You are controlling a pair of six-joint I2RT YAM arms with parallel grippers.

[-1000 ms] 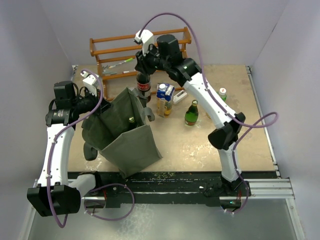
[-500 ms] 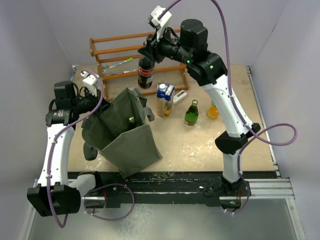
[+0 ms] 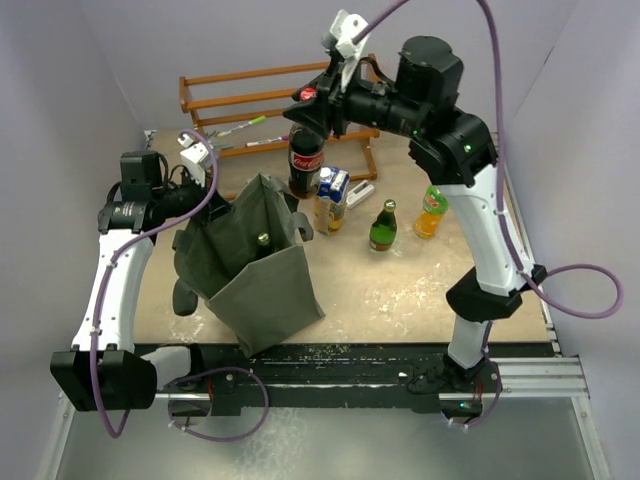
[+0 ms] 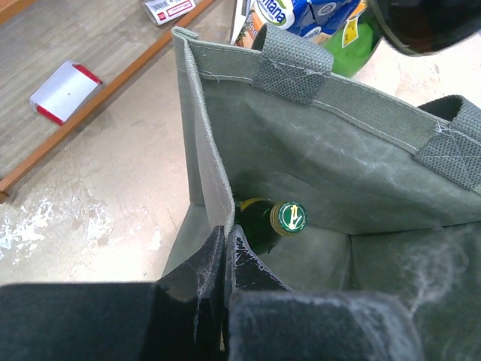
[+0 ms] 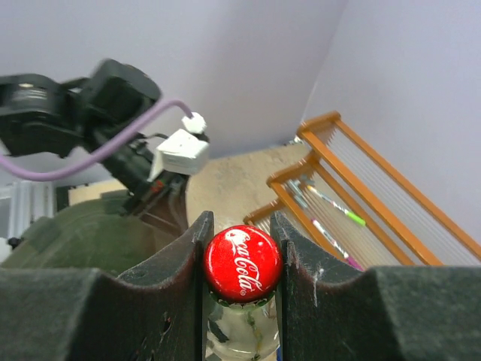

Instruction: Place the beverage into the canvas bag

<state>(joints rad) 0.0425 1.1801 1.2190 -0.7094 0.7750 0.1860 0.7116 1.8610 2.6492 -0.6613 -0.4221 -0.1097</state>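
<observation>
The dark grey-green canvas bag (image 3: 250, 262) stands open on the table's left half, with a green-capped bottle (image 4: 279, 219) inside it. My left gripper (image 4: 225, 235) is shut on the bag's rim (image 4: 204, 150) and holds the mouth open. My right gripper (image 5: 242, 226) is shut on the red cap of a cola bottle (image 5: 242, 265). In the top view the cola bottle (image 3: 304, 165) hangs in the air just beyond the bag's far edge. Its dark base (image 4: 428, 22) shows at the top right of the left wrist view.
A wooden rack (image 3: 255, 105) stands at the back. A blue-white carton (image 3: 330, 197), a green bottle (image 3: 383, 227) and an orange bottle (image 3: 430, 212) stand right of the bag. A small red-white card (image 4: 64, 90) lies on the rack shelf.
My right gripper has lifted the cola bottle off the table and carried it up and slightly right. My left arm has shifted a little, still gripping the bag's rim.
</observation>
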